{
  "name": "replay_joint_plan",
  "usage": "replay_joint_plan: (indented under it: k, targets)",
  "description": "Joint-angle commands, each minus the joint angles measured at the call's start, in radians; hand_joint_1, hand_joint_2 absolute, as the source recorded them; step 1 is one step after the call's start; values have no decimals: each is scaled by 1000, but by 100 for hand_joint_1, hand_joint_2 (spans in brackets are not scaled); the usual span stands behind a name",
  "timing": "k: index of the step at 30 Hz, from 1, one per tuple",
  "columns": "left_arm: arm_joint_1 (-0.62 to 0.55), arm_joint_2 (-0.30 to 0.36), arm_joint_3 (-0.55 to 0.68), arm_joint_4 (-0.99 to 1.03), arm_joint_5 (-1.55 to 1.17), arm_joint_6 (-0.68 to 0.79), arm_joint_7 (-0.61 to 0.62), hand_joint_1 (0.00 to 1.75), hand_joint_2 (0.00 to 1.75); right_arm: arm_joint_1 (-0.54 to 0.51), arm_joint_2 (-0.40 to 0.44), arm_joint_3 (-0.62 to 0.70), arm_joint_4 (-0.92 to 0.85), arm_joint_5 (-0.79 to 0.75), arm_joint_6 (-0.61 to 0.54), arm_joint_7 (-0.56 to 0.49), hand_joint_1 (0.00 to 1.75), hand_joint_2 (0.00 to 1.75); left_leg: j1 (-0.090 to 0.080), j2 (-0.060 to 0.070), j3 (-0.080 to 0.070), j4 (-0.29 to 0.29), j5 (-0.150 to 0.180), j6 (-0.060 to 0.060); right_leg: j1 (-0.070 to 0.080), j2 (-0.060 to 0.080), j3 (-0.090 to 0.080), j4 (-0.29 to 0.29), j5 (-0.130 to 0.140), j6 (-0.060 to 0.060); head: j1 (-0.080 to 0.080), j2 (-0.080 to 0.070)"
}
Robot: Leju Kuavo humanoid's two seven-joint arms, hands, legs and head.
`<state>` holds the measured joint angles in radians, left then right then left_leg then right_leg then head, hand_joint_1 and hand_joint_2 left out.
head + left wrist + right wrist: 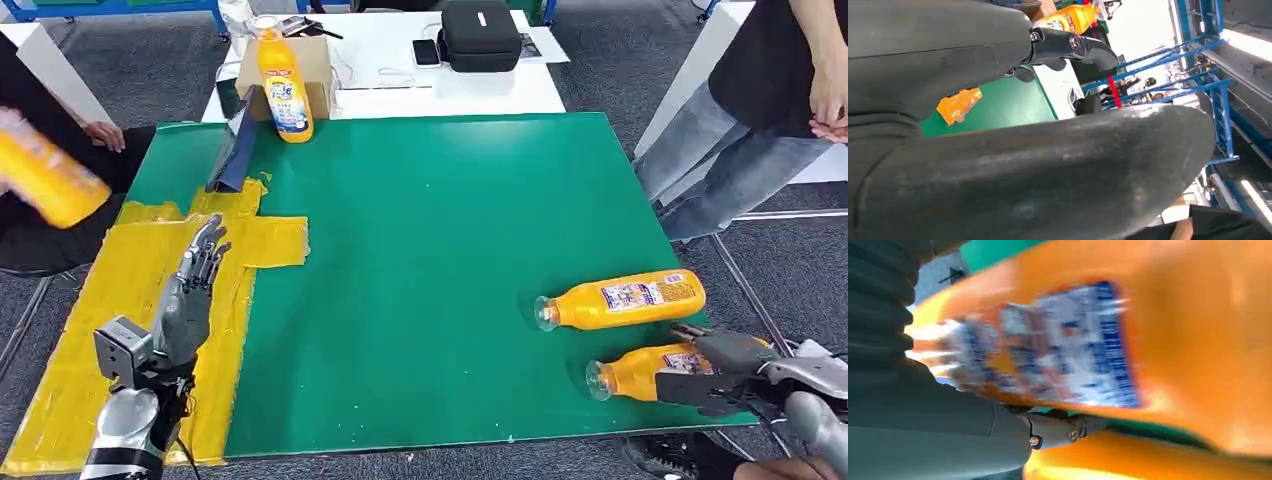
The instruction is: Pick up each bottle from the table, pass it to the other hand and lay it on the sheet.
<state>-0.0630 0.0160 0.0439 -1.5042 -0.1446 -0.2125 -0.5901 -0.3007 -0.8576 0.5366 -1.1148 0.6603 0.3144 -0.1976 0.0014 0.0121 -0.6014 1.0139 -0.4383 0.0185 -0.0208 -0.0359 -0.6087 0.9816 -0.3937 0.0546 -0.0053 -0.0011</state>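
At lower right, the right robot hand (722,372) seemed to grip a lying bottle (640,371); the left robot hand (195,280), fingers spread and empty, hovered over the yellow sheet (70,350) at lower left.

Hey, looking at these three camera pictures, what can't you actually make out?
- Right robot hand on the near lying bottle: head view hides the underside of the bottle, so firmness of grip is unclear.
- That bottle's label: motion-blurred in the right wrist view, unreadable.
- Bottle in a person's hand: blurred, cut by the left edge.
- Left wrist view: mostly blocked by the hand's own thumb.
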Motion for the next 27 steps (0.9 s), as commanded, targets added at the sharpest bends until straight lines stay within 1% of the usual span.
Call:
replay_joint_plan:
  k: [1,8,13,15,16,18,19,20,21,22,23,24,25,26,27]
  targets:
    - [-43,11,-29,92,5,-5,4,0,0,19,63,104,91,-25,-14,-12,175,175,2,-3,4,-2,0,-1,1,0,6,-3,0,-3,0,0]
    - [-44,6,-30,90,8,-5,6,0,0,20,70,103,91,-24,-17,-6,175,175,2,1,6,-2,0,-1,2,3,5,-3,1,-2,0,0]
    - [-44,6,-30,90,8,-5,6,0,0,20,70,103,91,-24,-17,-6,175,175,2,-2,6,-3,1,-1,2,1,7,-4,0,-3,1,0]
    - [-47,7,-38,93,8,-6,6,0,0,22,94,84,104,-48,-22,-14,175,175,2,-1,5,-1,0,-1,2,1,6,-3,0,-2,1,0]
    - [-48,9,-42,95,8,-7,6,0,0,32,119,51,106,-101,-19,-45,175,175,2,-1,8,-3,0,-1,2,2,8,-4,0,-3,0,0]
    - [-53,6,-47,105,18,-12,10,0,0,62,154,-7,73,-193,-15,-99,175,175,2,0,7,-2,0,-1,2,2,7,-3,0,-2,0,0]
    - [-52,0,-54,106,22,-16,15,0,0,90,202,-59,27,-288,-6,-178,175,175,3,0,8,-3,0,-1,3,3,9,-5,1,-3,1,0]
    - [-56,-4,-65,108,29,-21,19,0,0,101,248,-88,-14,-352,33,-225,175,175,3,1,8,-3,0,-1,3,3,8,-5,1,-3,0,0]
    - [-70,-10,-86,123,44,-34,27,0,0,107,307,-118,-62,-431,87,-239,175,175,3,0,9,-4,1,-1,3,4,9,-6,1,-3,1,0]
    - [-73,-14,-89,125,52,-38,29,0,0,103,334,-129,-68,-455,95,-254,175,175,3,2,9,-4,1,-1,3,5,9,-6,2,-4,0,0]
    - [-81,-25,-110,129,69,-48,35,0,0,55,423,-118,-70,-511,112,-254,175,175,4,3,9,-4,1,-2,4,7,9,-6,2,-4,1,0]
    - [-83,-30,-121,128,77,-54,38,0,0,19,469,-106,-59,-521,120,-239,175,175,5,5,8,-3,0,-2,5,8,8,-5,3,-3,1,0]
    - [-84,-33,-125,128,78,-52,40,0,0,0,490,-98,-53,-520,119,-219,175,175,6,8,10,-4,0,-2,6,11,9,-6,4,-4,2,0]
    - [-84,-34,-126,127,78,-52,41,0,0,-4,494,-97,-51,-520,119,-214,175,175,6,11,9,-2,-1,-3,7,13,8,-5,5,-7,1,0]
    - [-82,-30,-129,124,81,-49,42,0,0,-9,488,-94,-43,-520,114,-215,175,175,6,13,8,-1,-2,-4,7,13,6,-3,4,-6,1,0]
